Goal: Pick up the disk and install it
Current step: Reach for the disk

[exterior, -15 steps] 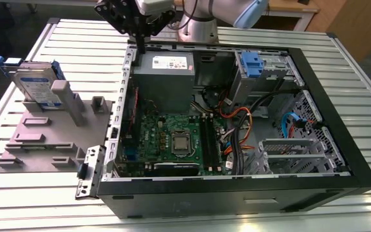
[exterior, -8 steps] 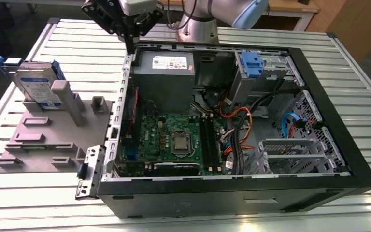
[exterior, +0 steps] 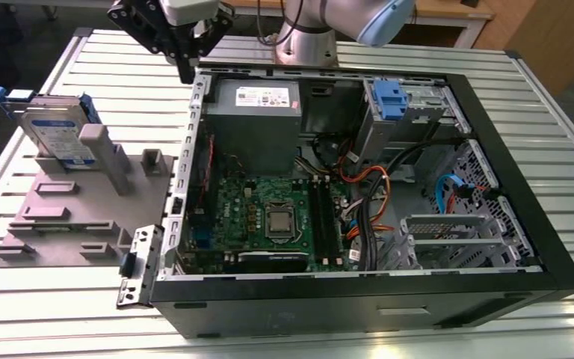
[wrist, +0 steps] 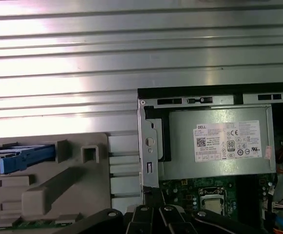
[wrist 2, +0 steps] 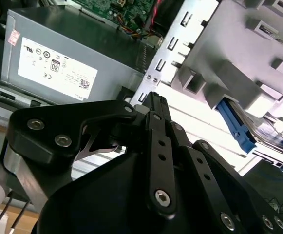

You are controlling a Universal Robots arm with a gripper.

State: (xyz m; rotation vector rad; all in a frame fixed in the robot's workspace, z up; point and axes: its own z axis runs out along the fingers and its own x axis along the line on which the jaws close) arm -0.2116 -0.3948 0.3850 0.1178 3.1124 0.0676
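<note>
In the exterior view, the disk point(exterior: 53, 131) stands on edge in its blue carrier, slotted into the grey fixture point(exterior: 78, 202) on the slatted table point(exterior: 57, 314), at the exterior view's left and well apart from the open computer case point(exterior: 556, 247). Your gripper point(exterior: 185, 73) hangs above the far left corner of that case, beside the power supply point(exterior: 257, 112), clenched on nothing. By my judgement, the pick-up has not begun.

In the second wrist view, the gripper point(wrist 2: 153, 97) has its fingers pressed together with nothing between them. The power supply point(wrist 2: 58, 63) lies to one side beyond it. The fixture point(wrist 2: 238, 63) and the disk point(wrist 2: 236, 127) lie off to the other side.

In the first wrist view, the gripper point(wrist: 153, 192) sits over the case's edge, and the disk point(wrist: 24, 156) shows as a blue strip at the fixture's point(wrist: 73, 185) far end.

To take the disk, you would likely need to release the fingers, shift towards the exterior view's left, and line the jaws up across the upright carrier before descending.
</note>
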